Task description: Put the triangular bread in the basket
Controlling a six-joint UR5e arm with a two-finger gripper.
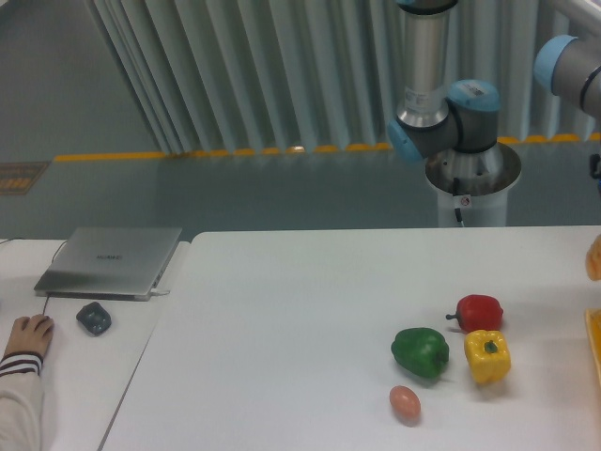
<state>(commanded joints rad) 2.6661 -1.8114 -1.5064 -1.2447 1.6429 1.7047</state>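
**Mia:** How many peppers do you count on the white worktop?

**Ben:** Three. One red pepper, one green pepper and one yellow pepper. They are all shiny, smooth and bumpy. The yellow one is just beside the green one, and the red one sits right behind the yellow one.

**Mia:** Anything else near them?

**Ben:** One small egg. It is tan, smooth and oval, and it lies in front of the green pepper.

**Mia:** Where is the triangular bread?

**Ben:** Only a tiny orange bit of it shows, at the far right edge, up above the worktop. The rest is cut off.

**Mia:** And the basket?

**Ben:** One thin orange-yellow strip with a straight rim, at the right edge too, below the bread.

**Mia:** Is the robot's hand apart or together?

**Ben:** I cannot tell. The hand is out of the picture. I only see one arm, made of grey metal tubes with round blue caps.

**Mia:** What is on the left?

**Ben:** One flat silver laptop, closed, on a second worktop. One small dark lumpy thing lies in front of it. One person's hand rests there, with a striped cuff.
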